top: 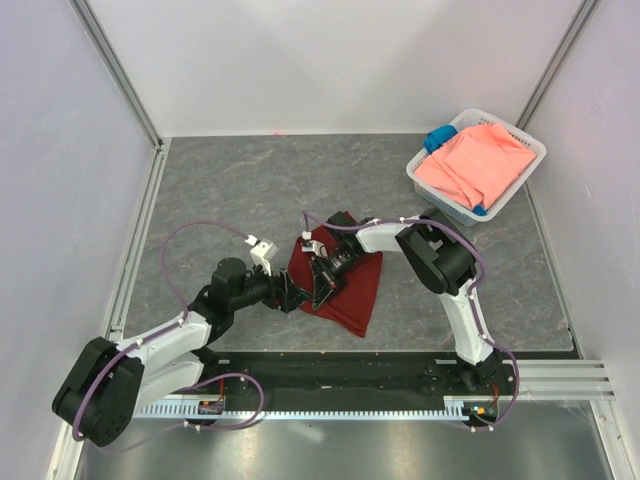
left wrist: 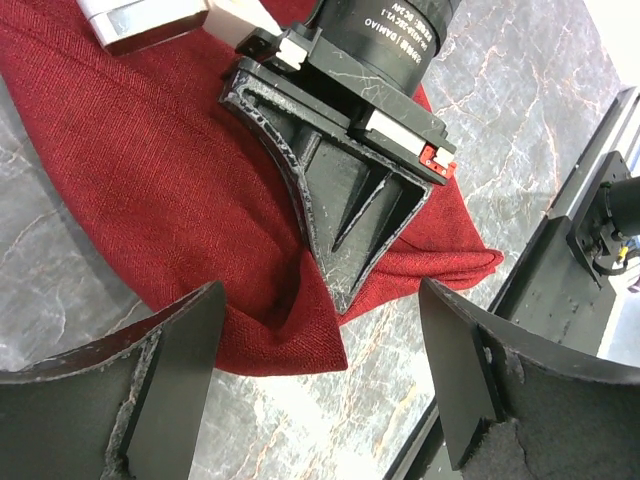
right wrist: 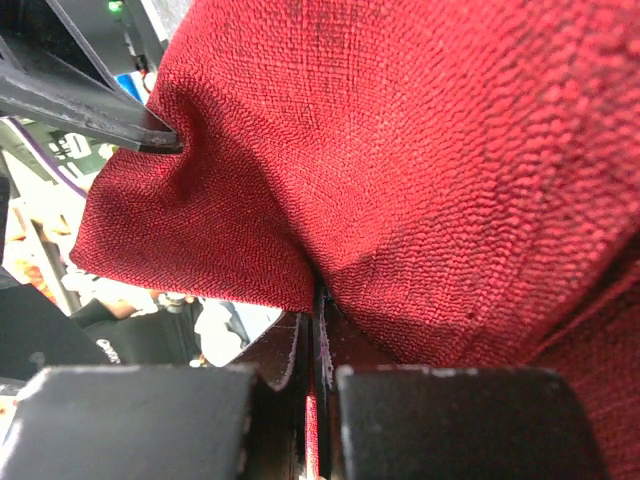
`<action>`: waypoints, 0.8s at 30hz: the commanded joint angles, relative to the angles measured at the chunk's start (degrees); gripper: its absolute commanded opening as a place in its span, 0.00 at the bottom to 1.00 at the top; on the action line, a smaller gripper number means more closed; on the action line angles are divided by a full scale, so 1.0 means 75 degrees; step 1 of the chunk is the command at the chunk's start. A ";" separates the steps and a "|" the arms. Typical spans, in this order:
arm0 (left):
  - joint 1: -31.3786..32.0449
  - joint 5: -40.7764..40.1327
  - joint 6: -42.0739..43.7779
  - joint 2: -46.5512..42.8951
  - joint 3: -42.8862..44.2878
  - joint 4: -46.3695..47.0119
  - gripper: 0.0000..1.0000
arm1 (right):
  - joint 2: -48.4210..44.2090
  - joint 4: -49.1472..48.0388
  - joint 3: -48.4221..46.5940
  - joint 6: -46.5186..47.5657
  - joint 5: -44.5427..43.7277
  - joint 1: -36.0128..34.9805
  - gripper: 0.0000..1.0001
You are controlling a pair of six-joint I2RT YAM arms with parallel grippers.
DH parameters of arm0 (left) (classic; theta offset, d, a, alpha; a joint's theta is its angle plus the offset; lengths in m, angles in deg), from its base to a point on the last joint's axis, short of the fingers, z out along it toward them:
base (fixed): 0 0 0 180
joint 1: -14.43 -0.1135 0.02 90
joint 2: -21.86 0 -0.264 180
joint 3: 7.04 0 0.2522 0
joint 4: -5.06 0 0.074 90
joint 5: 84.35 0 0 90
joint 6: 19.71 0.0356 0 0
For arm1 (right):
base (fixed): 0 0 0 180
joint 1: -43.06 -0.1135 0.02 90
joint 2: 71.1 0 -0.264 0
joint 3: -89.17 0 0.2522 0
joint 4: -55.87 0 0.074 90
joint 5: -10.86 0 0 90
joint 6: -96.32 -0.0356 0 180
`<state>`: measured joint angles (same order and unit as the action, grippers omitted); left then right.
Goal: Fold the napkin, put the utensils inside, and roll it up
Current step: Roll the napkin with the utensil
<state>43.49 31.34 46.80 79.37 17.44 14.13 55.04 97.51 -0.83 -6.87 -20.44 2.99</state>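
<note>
Napkin [top: 358,295] lies on the table [top: 240,190], approx. mid-table, just in front of both arms. It is not flat. The outline from above is lopsided, w/ a wide middle and a narrow bottom end, and the wrist views show bunched cloth and a raised fold.

R gripper [right wrist: 318,330] is pressed together on the napkin. Its own cam shows the two pads [right wrist: 450,420] closed w/ a thin strip of red cloth caught in the slit between them. The cloth drapes up and away from that pinch, so this part is lifted off the table.

L gripper [left wrist: 320,295] has its jaws wide apart and holds nothing. It sits low beside the napkin's near edge, w/ the R gripper's tip and the pinched fold between its fingers. In the R wrist view one L finger [right wrist: 90,105] appears to poke into a dimple in the cloth, but the angle is poor, so contact vs. just beside can't be told for sure.

Progress: early, in the fold step. The fold looks underway but not finished, w/ no neat halved shape visible. The utensils are not visible in any view, so none are placed on or in the cloth as far as the pics show. Left to do: finish the fold and lay it flat, fetch and place the utensils, then roll it up.

Other items: a white basket [top: 432,200] at the far right holds a salmon-pink cloth [top: 475,165] and a small blue cloth [top: 438,138], well apart from the work.
</note>
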 commanded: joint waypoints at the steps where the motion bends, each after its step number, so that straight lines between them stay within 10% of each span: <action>1: 0.0121 -0.0191 0.0436 0.0288 0.0386 0.0062 0.82 | 0.0278 -0.0108 -0.0216 0.0341 0.0107 0.0163 0.00; 14: 0.0683 -0.1245 0.0635 0.0874 0.1078 -0.0887 0.66 | 0.0618 -0.0119 -0.0462 0.0341 0.0529 0.0363 0.00; 24: 0.0742 -0.2441 0.0659 -0.0672 0.0821 -0.1450 0.83 | 0.0747 -0.0108 -0.0345 0.0411 0.0787 0.0503 0.00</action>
<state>48.64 17.53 49.38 78.46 23.73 4.32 59.13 97.73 -2.87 -6.00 -13.01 5.92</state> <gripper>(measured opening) 0.831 0.017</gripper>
